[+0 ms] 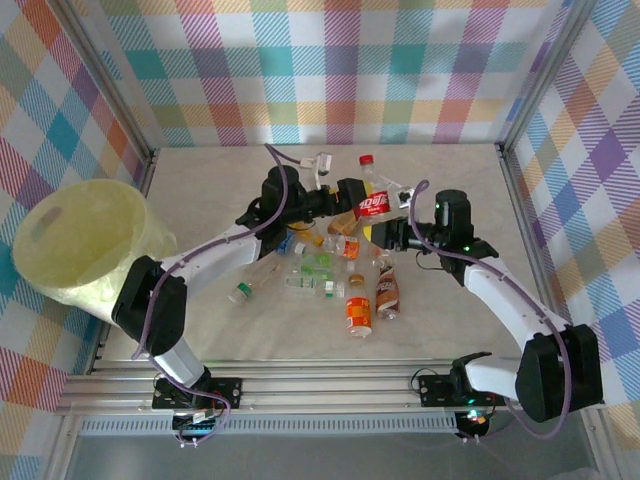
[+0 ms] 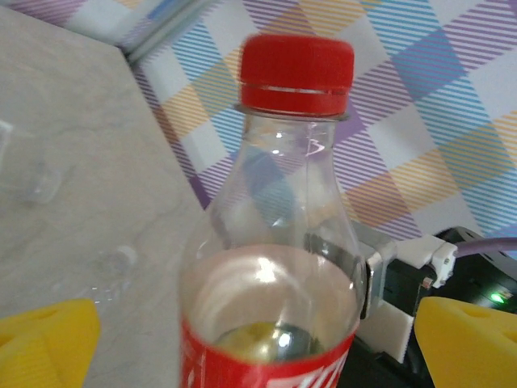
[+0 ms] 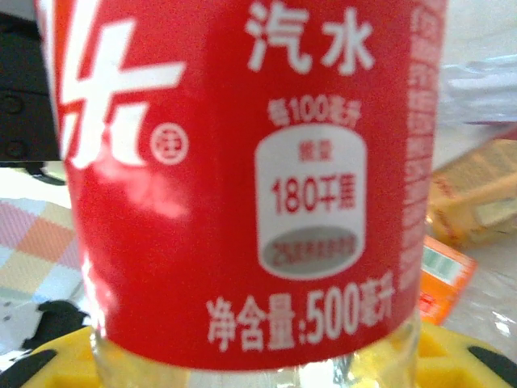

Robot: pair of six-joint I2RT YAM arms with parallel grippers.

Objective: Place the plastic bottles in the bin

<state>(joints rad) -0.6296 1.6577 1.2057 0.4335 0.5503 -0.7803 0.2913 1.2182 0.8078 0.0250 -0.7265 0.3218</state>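
Marbled table below, right claw pinches red-label bottle; left claw spread around it.

Your top camera looks down from above and behind the arm bases over the table, your left wrist camera close on the red-capped bottle, facing the checked wall, your right wrist camera even closer on its label, all three sharing that bottle.

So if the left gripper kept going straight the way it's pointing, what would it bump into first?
The red-capped bottle. It sits right between the open yellow fingers of the left gripper, held by the right gripper. Behind it comes the checked wall, though how far is unclear.
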